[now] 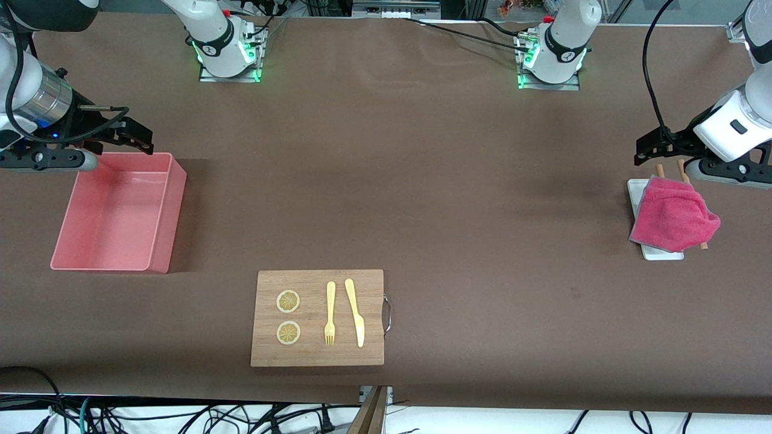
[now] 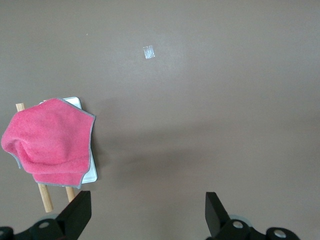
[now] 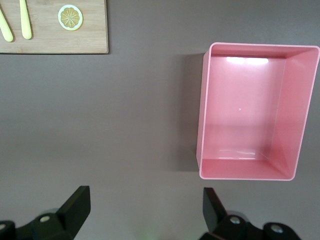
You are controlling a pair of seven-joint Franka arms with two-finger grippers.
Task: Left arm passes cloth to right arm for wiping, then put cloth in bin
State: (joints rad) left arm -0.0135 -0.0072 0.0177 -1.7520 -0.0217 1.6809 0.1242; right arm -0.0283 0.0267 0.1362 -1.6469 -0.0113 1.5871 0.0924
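At the left arm's end of the table, the cloth (image 1: 674, 218) lies in a rumpled heap over a small white tray (image 1: 661, 254) and two wooden sticks (image 2: 46, 198), untouched. I read this as the very start: nothing is picked up, so the pick-up by the left arm comes first. My left pincer (image 1: 666, 146) hangs beside the tray with its fingers spread wide and nothing between them; it needs to shift over the heap, drop, and pinch a raised fold without catching the sticks or dragging the tray.

That towel shows magenta-pink terry on top, with a thin dark grey edge along its border, and it looks soft and loosely bunched, so it should lift easily.

Well apart, at the right arm's end, the bin (image 1: 166, 208) stands empty. My right pincer (image 1: 129, 135) waits above its rim, fingers wide and empty. A wooden board (image 1: 316, 355) with a fork, a knife and two lemon slices sits nearer the front camera.
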